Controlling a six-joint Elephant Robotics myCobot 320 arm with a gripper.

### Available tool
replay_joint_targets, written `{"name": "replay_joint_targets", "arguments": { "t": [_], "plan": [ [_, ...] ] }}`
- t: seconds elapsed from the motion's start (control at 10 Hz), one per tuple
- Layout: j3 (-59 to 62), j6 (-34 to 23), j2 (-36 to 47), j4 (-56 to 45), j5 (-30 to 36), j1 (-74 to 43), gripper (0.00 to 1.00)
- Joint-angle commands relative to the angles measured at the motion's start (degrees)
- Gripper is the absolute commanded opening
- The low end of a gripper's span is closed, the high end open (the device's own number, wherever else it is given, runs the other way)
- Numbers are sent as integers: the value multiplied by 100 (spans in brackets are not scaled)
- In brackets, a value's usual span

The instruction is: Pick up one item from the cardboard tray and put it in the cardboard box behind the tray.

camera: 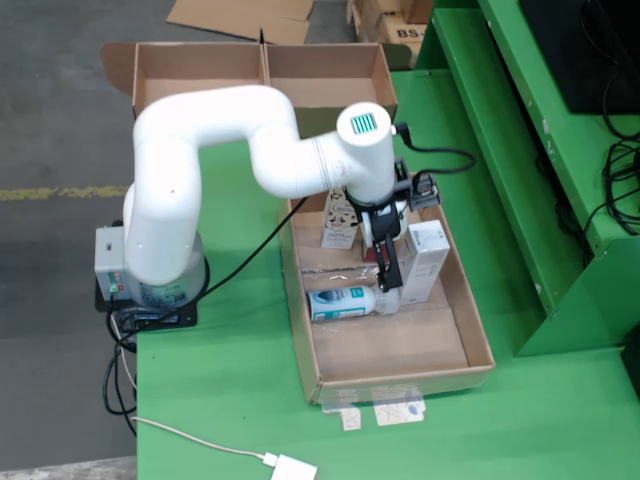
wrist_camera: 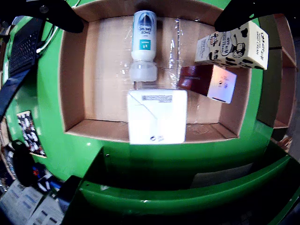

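Even, bright overhead light fills the fixed view, with soft shadows. The riding view bends strongly at its edges (fisheye), with glare on the white box [wrist_camera: 157, 116] and dark corners.

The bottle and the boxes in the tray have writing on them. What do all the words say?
Bottle: dark print on its label, too blurred to read.
Cow-pattern carton: printed lines along its side, too small to read.
White box: one grey line of print, unreadable.
Dark red box: small marks, unreadable.
Cardboard carton on the floor behind: "BS", cut off by the green table.
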Motion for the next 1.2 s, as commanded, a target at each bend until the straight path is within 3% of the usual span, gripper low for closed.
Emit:
{"name": "replay_joint_targets", "arguments": {
  "t": [0.0,0.2,0.3,0.4,0.5,0.8,1.1],
  "plan": [
    [4703,-423,-2251,-1631,327,-479,100],
    [4703,-423,-2251,-1631,327,-479,100],
    [7066,-419,-3689,-1784,212,-467,100],
    [7066,-419,-3689,-1784,212,-467,100],
    [7066,-423,-3840,-832,24,-385,100],
    [7066,-442,-3863,-124,-288,-248,100],
    [7066,-469,-3643,-5,-382,-140,100]
  ]
}}
